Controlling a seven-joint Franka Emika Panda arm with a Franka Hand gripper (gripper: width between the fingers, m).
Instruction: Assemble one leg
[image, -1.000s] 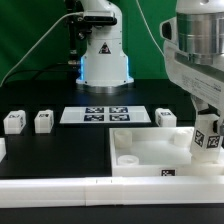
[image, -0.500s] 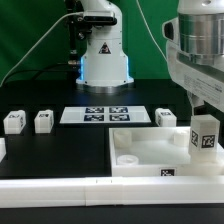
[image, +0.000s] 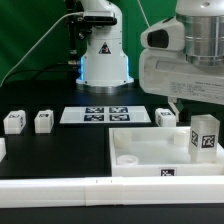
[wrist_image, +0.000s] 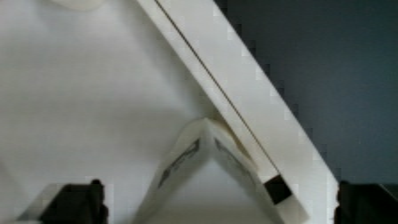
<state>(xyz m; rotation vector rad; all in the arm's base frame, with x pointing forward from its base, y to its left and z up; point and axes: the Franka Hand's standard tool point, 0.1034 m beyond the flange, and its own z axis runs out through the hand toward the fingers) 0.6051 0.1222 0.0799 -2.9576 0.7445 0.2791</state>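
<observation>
A leg (image: 206, 135), a small white block with a black-and-white tag, stands upright at the corner of the large white tray-like piece (image: 145, 150) on the exterior view's right. My gripper (wrist_image: 217, 205) is open and empty. Its dark fingertips (wrist_image: 71, 202) show at both edges of the wrist view over the tray's white surface (wrist_image: 89, 100) and rim. In the exterior view the arm's hand (image: 185, 65) hangs right above that leg, not touching it. Three more legs lie loose on the table (image: 13, 121), (image: 43, 121), (image: 166, 118).
The marker board (image: 103, 114) lies flat at the table's middle back. A long white bar (image: 90, 188) runs along the front edge. The robot base (image: 103, 55) stands behind. Another white part shows at the far left edge (image: 2, 148).
The gripper has let go of the leg at the tray's corner and turned. The leg stays standing where it was set.
</observation>
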